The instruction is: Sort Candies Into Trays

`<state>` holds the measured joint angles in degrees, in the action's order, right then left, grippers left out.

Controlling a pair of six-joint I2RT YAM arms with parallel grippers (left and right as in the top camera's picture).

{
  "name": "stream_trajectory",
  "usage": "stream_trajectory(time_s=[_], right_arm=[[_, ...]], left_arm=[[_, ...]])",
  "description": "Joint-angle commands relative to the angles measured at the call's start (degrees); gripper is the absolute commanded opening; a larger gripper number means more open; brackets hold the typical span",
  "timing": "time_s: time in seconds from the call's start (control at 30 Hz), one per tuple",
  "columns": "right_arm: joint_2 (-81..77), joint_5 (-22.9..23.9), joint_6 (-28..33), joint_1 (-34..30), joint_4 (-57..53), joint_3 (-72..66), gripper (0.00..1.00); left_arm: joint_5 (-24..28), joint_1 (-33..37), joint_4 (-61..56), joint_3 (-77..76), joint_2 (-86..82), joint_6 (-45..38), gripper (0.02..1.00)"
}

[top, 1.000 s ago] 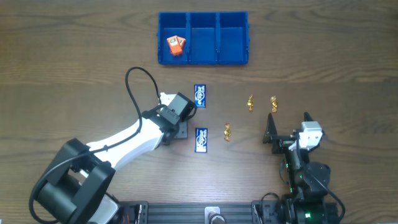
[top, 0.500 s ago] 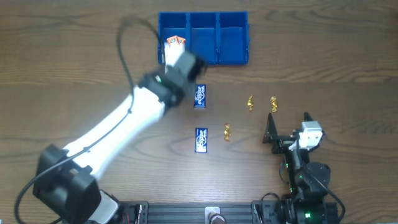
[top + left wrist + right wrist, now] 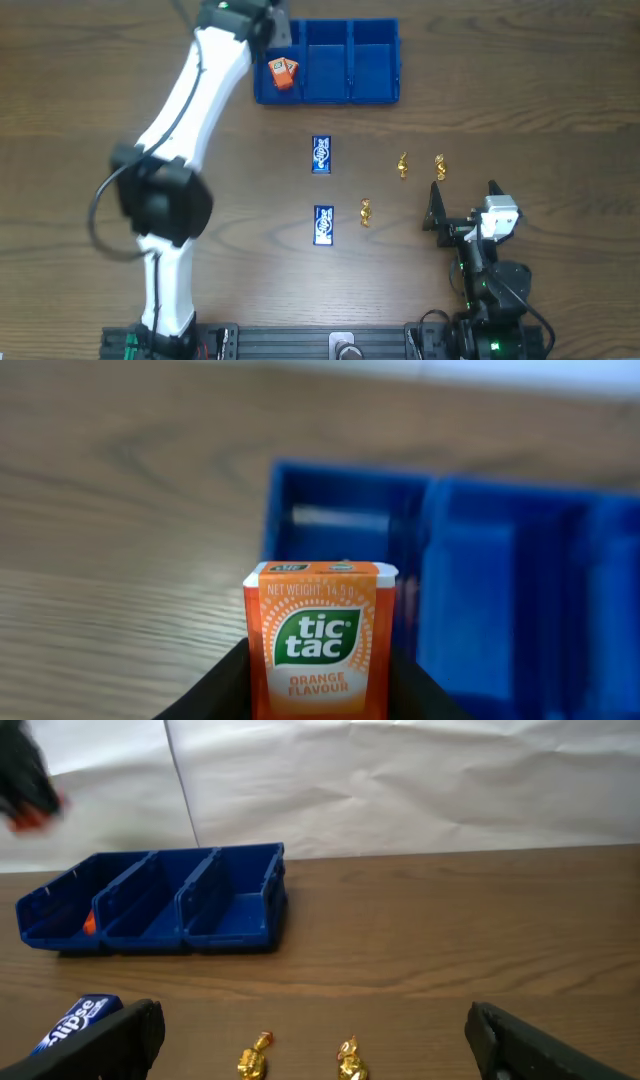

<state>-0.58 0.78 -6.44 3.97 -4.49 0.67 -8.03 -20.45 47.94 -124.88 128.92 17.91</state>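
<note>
My left gripper (image 3: 262, 18) is raised at the far left corner of the blue three-compartment tray (image 3: 326, 23). It is shut on an orange candy box (image 3: 320, 645), held upright, with the tray's left compartment (image 3: 340, 550) just beyond it. Two more orange boxes (image 3: 283, 72) lie in that compartment. Two blue packets (image 3: 321, 155) (image 3: 323, 224) and three gold-wrapped candies (image 3: 402, 165) (image 3: 439, 165) (image 3: 366, 212) lie on the table. My right gripper (image 3: 464, 205) rests open near the front right, with nothing between its fingers.
The tray's middle and right compartments (image 3: 374, 60) look empty. In the right wrist view the tray (image 3: 230, 900) stands far off, with two gold candies (image 3: 252, 1058) and a blue packet (image 3: 75, 1018) close by. Bare wooden table (image 3: 540, 120) lies right of the candies.
The left arm has swung from the middle of the table, near the blue packets, up to the tray's left end with the orange box. The right arm has kept still.
</note>
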Motion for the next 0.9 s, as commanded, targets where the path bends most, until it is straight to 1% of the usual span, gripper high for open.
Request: stream_trajectory(time_s=[0.03,0.2,0.3,0.33,0.37,0.4,0.43,0.53,0.57,0.6,0.67,0.73,0.9], right_arm=[[0.4,-0.5,0.7,-0.3,-0.2,-0.2,0.998],[0.4,-0.5,0.7,-0.3,-0.2,-0.2,0.998],[0.4,-0.5,0.7,-0.3,-0.2,-0.2,0.998],[0.4,-0.5,0.7,-0.3,-0.2,-0.2,0.998],[0.4,-0.5,0.7,-0.3,-0.2,-0.2,0.998],[0.4,-0.5,0.7,-0.3,-0.2,-0.2,0.998],[0.4,-0.5,0.7,-0.3,-0.2,-0.2,0.998],[0.4,-0.5,0.7,-0.3,-0.2,-0.2,0.998],[0.4,-0.5,0.7,-0.3,-0.2,-0.2,0.998],[0.4,-0.5,0.7,-0.3,-0.2,-0.2,0.998],[0.4,-0.5,0.7,-0.3,-0.2,-0.2,0.998],[0.4,-0.5,0.7,-0.3,-0.2,-0.2,0.998],[0.4,-0.5,0.7,-0.3,-0.2,-0.2,0.998]], left_arm=[[5.2,-0.4,0.3,-3.6,4.8,-1.1,0.345],[5.1,-0.5,0.6,-3.5,5.2,-1.1,0.347],[4.9,-0.5,1.2,-3.5,5.2,-1.2,0.397],[4.7,-0.5,1.3,-3.5,5.2,-1.3,0.457],[4.6,-0.5,1.3,-3.5,5.2,-1.5,0.487],[4.5,-0.5,1.3,-3.5,5.2,-1.7,0.568],[4.4,-0.4,1.3,-3.5,5.0,-1.7,0.625],[4.4,-0.3,1.4,-3.4,2.6,-1.7,0.901],[4.4,-0.2,1.3,-3.0,0.8,-1.7,0.974],[3.9,-0.2,0.7,-1.6,-2.1,-1.6,0.996],[2.9,-0.2,-1.5,2.2,-7.4,-1.7,0.996],[1.7,-0.2,-6.2,9.5,-14.9,-1.7,0.998],[1.2,0.9,-25.8,37.6,-36.8,-3.8,0.998]])
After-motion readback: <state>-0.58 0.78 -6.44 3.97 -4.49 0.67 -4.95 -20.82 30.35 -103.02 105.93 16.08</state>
